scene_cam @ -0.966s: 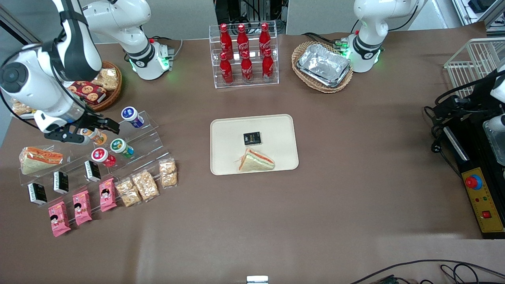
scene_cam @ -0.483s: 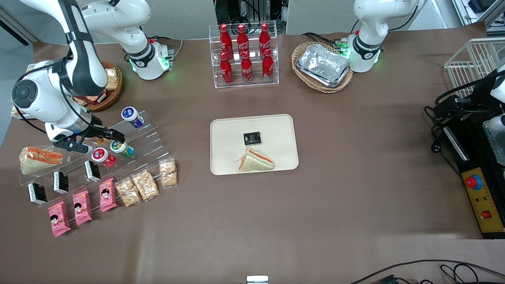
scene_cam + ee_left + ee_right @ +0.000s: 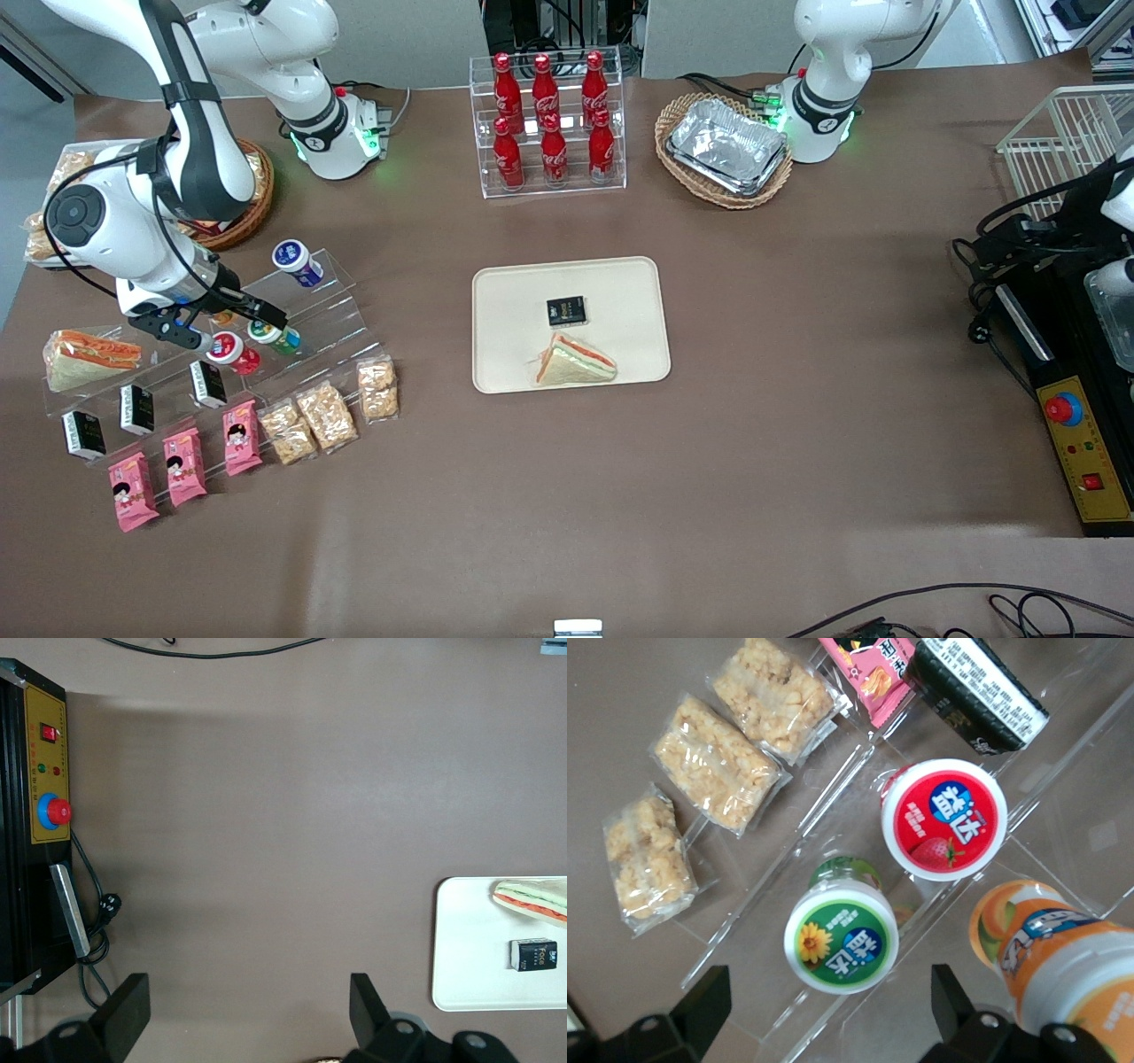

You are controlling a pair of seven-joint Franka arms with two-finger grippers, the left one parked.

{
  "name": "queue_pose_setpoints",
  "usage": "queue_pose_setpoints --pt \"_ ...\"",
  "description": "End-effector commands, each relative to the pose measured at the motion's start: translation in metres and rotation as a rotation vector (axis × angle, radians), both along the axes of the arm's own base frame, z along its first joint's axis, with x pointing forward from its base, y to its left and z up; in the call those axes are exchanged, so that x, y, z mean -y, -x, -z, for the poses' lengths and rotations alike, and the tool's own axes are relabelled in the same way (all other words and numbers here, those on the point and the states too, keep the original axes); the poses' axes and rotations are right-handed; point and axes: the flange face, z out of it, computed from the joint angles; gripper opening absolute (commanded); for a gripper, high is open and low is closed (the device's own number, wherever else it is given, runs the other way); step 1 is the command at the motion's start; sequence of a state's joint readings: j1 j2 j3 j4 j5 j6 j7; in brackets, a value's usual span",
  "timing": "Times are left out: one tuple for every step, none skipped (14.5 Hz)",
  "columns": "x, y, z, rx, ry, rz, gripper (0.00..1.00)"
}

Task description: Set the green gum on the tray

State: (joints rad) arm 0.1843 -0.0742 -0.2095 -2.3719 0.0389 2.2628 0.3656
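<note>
Green gum (image 3: 841,937) rests on the clear stepped rack (image 3: 301,306), beside the red canister (image 3: 944,818); your gripper (image 3: 229,322) hovers directly above it, fingers spread wide, ready to straddle it; the tray (image 3: 505,288) lies well apart at mid-table.

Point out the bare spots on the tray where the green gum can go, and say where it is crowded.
The tray is bare toward the working arm's end and along its rim nearest the cola rack. The black packet and sandwich crowd its middle. The gripper hangs open over the green gum.
</note>
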Motion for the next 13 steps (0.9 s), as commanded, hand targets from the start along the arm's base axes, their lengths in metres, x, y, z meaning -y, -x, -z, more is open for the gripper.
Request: queue_pose_setpoints --pt "-0.008 0.005 0.016 0.009 -0.004 0.045 1.0" --pt "-0.012 0.005 0.017 0.008 -0.003 0.039 1.0" --pt "-0.014 0.005 0.019 0.005 -0.002 0.035 1.0" --pt "-0.014 0.004 0.021 0.007 -0.001 0.037 1.0" --pt "-0.014 0.004 0.023 0.004 0.0 0.037 1.0" --pt "-0.014 0.004 0.023 0.004 0.0 0.037 1.0" --pt "-0.014 0.005 0.022 0.002 0.0 0.035 1.0" --pt "-0.012 0.005 0.02 0.004 0.002 0.035 1.0" --pt "-0.012 0.005 0.02 0.002 0.002 0.032 1.0" --pt "-0.012 0.005 0.019 -0.001 0.003 0.026 1.0" --pt "-0.011 0.006 0.016 0.001 0.002 0.023 1.0" --pt "-0.011 0.007 0.012 -0.001 -0.001 0.021 1.0" --pt "-0.009 0.008 0.007 0.001 -0.003 0.019 1.0"
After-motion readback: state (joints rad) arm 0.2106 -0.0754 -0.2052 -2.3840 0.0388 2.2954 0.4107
